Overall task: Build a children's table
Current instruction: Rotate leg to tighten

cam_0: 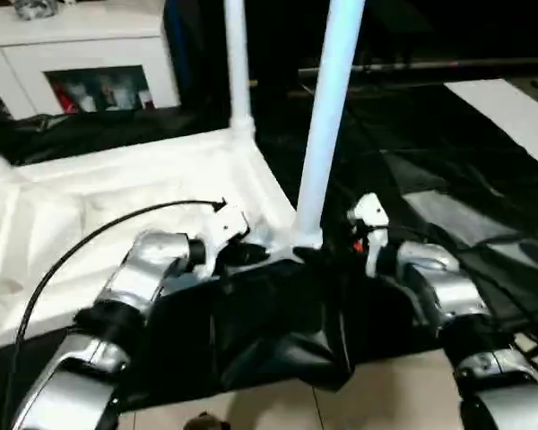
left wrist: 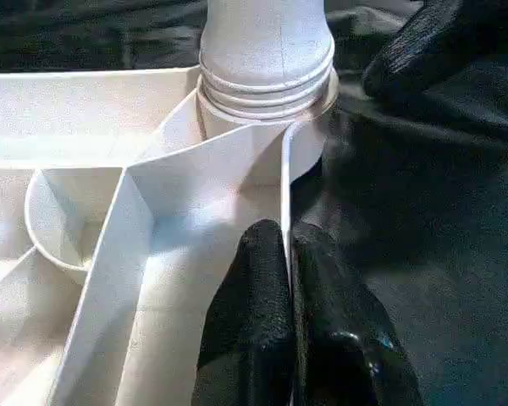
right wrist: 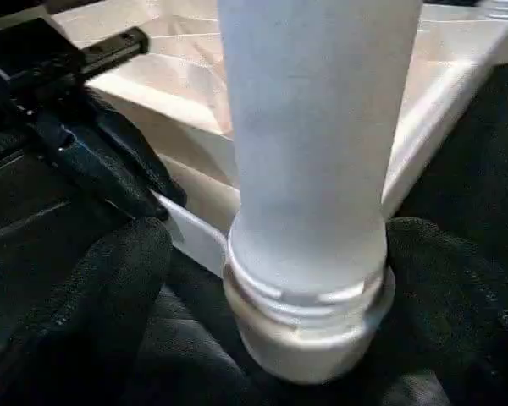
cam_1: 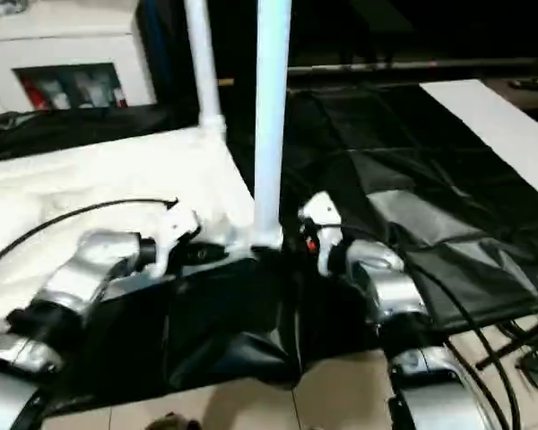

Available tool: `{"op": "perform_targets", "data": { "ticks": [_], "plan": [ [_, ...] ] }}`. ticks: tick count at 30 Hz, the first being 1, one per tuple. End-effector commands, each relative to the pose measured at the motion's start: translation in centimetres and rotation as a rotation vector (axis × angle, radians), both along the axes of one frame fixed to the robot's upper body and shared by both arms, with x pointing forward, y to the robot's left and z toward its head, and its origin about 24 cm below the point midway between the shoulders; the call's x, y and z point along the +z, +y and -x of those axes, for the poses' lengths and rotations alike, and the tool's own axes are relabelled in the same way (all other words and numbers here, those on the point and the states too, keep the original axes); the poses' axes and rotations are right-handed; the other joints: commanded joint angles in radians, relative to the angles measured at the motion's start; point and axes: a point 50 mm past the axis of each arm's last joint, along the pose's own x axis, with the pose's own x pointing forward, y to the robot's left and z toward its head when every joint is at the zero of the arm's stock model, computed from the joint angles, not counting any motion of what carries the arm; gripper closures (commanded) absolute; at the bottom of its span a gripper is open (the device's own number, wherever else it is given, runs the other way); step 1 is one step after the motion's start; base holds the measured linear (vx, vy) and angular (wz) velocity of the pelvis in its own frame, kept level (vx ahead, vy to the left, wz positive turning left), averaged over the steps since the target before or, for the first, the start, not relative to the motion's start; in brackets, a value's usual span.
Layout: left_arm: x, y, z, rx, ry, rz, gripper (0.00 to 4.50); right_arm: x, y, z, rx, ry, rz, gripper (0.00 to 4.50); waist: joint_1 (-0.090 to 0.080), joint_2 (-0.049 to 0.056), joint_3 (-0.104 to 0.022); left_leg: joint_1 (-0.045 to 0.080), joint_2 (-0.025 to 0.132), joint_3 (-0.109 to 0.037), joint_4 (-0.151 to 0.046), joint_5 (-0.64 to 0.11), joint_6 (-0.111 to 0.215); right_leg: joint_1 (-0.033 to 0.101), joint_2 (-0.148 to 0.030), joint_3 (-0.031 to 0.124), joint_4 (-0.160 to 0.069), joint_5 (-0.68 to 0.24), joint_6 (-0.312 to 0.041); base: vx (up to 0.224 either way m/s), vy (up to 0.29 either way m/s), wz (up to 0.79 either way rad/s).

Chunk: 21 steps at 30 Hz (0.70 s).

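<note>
- Nearest the robot, the left gripper has its two black fingers pressed together on the thin side wall of the white plastic rectangular tabletop, which lies ribbed underside up on the black-draped work table.
- Beside it, the right gripper has its fingers apart, one on each side of the base of the near white tapered tube leg, at the round corner socket; whether they press the leg cannot be told.
- Farther off, a second white tube leg stands upright in the next corner.
- Judgement: thin moulded plastic, so light, stiff and smooth. The rim wall suits bracing; the leg is best held low, near its collar.
- Behind stands a white cabinet.
</note>
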Motion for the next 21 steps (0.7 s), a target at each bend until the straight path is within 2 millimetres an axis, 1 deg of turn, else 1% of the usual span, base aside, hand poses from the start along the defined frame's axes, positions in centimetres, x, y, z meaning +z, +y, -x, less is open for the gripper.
{"op": "perform_targets", "data": {
  "ticks": [1, 2, 3, 5, 7, 9, 10, 14, 16, 18, 19, 21],
  "plan": [
    [1.5, -1.3, 0.1, -0.063, -0.046, 0.079, 4.50, 0.2, 0.6, 0.0, 0.050, 0.007, 0.015, 0.08, 0.002, -0.010, -0.069, 0.020, 0.035, -0.016, -0.071, -0.252, 0.040, 0.048, -0.066, 0.050, -0.080, -0.311, -0.195, 0.000, 0.000, 0.00],
    [1.5, -1.3, 0.3, -0.076, -0.034, 0.083, 4.50, 0.2, 0.7, -0.1, 0.048, 0.009, 0.020, 0.08, 0.002, -0.014, -0.069, 0.020, 0.035, -0.015, -0.071, -0.251, 0.040, 0.048, -0.065, 0.051, -0.080, -0.310, -0.193, 0.000, 0.000, 0.00],
    [1.5, -1.4, 0.3, -0.079, -0.032, 0.084, 4.50, 0.2, 0.7, -0.1, 0.048, 0.009, 0.021, 0.08, 0.003, -0.013, -0.069, 0.020, 0.035, -0.016, -0.071, -0.249, 0.039, 0.048, -0.067, 0.051, -0.078, -0.307, -0.194, 0.000, 0.000, 0.00],
    [1.5, -1.4, 0.6, -0.086, -0.029, 0.085, 4.50, 0.2, 0.7, -0.1, 0.058, 0.014, 0.022, 0.36, 0.005, -0.015, -0.070, 0.019, 0.035, -0.015, -0.071, -0.234, 0.041, 0.049, -0.065, 0.051, -0.076, -0.291, -0.197, 0.000, 0.000, 0.00],
    [1.5, -1.3, 0.7, -0.092, -0.024, 0.086, 4.50, 0.2, 0.7, -0.1, 0.064, 0.017, 0.021, 0.50, 0.008, -0.016, -0.070, 0.018, 0.035, -0.014, -0.070, -0.222, 0.045, 0.049, -0.066, 0.052, -0.075, -0.280, -0.196, 0.000, 0.000, 0.00],
    [1.6, -1.2, 0.8, -0.094, -0.021, 0.084, 4.50, 0.1, 0.7, -0.1, 0.069, 0.018, 0.022, 0.50, 0.010, -0.015, -0.070, 0.018, 0.034, -0.014, -0.069, -0.218, 0.046, 0.049, -0.065, 0.052, -0.075, -0.277, -0.194, 0.000, 0.000, 0.00],
    [1.6, -1.1, 0.9, -0.094, -0.020, 0.081, 4.50, 0.1, 0.7, -0.1, 0.070, 0.019, 0.022, 0.84, 0.013, -0.014, -0.069, 0.019, 0.035, -0.014, -0.070, -0.224, 0.045, 0.048, -0.065, 0.052, -0.075, -0.285, -0.192, 0.000, 0.000, 0.00],
    [1.5, -0.9, 1.0, -0.093, -0.017, 0.074, 4.50, 0.0, 0.7, -0.1, 0.067, 0.016, 0.023, 1.00, 0.015, -0.012, -0.069, 0.020, 0.034, -0.014, -0.070, -0.228, 0.039, 0.046, -0.064, 0.052, -0.076, -0.286, -0.189, 0.000, 0.000, 0.00],
    [1.5, -0.9, 1.0, -0.091, -0.015, 0.071, 4.50, 0.0, 0.7, 0.0, 0.067, 0.016, 0.025, 1.28, 0.016, -0.012, -0.070, 0.020, 0.033, -0.014, -0.070, -0.229, 0.037, 0.048, -0.065, 0.053, -0.075, -0.285, -0.187, 0.000, 0.000, 0.00],
    [1.5, -0.9, 1.1, -0.091, -0.013, 0.067, 4.50, -0.1, 0.7, 0.0, 0.069, 0.018, 0.027, 1.38, 0.015, -0.012, -0.071, 0.020, 0.034, -0.014, -0.070, -0.224, 0.037, 0.049, -0.065, 0.052, -0.075, -0.279, -0.187, 0.000, 0.000, 0.00],
    [1.5, -0.8, 1.1, -0.092, -0.012, 0.065, 4.50, -0.1, 0.7, 0.0, 0.069, 0.019, 0.028, 1.46, 0.015, -0.011, -0.071, 0.019, 0.033, -0.014, -0.070, -0.223, 0.038, 0.048, -0.064, 0.052, -0.074, -0.275, -0.189, 0.000, 0.000, 0.00],
    [1.5, -0.8, 1.1, -0.092, -0.011, 0.063, 4.50, -0.2, 0.7, 0.1, 0.070, 0.020, 0.029, 1.67, 0.015, -0.011, -0.072, 0.019, 0.034, -0.014, -0.069, -0.222, 0.038, 0.049, -0.064, 0.052, -0.074, -0.270, -0.190, 0.000, 0.000, 0.00]
  ]
}}
